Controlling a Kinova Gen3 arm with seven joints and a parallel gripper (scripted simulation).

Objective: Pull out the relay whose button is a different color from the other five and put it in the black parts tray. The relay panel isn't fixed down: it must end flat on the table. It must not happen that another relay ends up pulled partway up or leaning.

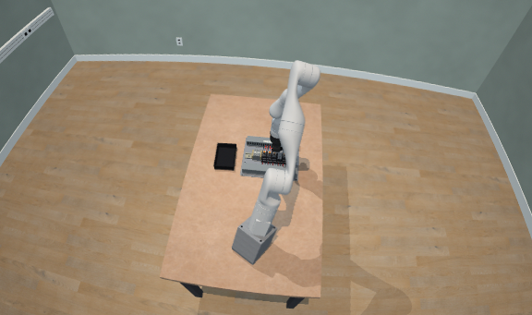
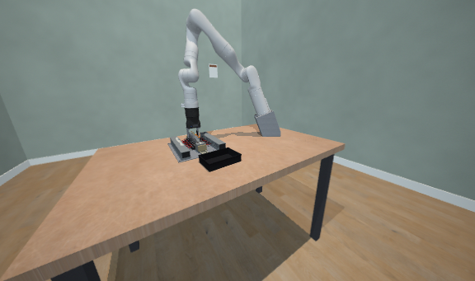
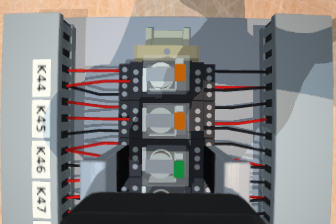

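The open fingers (image 1: 276, 151) (image 2: 193, 134) stand either side of the green-button relay (image 3: 164, 167), seated in its row between two grey ducts. Bare desk (image 1: 199, 204) (image 2: 136, 186) separates the panel (image 1: 251, 167) (image 2: 181, 159) (image 3: 101, 37) from the black tray (image 1: 225, 156) (image 2: 220, 159).

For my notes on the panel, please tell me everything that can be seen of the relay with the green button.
The green-button relay has a clear, plastic-looking housing with a round part inside, left of the button. It sits in a black socket, third from the panel's visible end, nearest label K46. The open gripper's fingers flank it without touching; its lower end is partly hidden.
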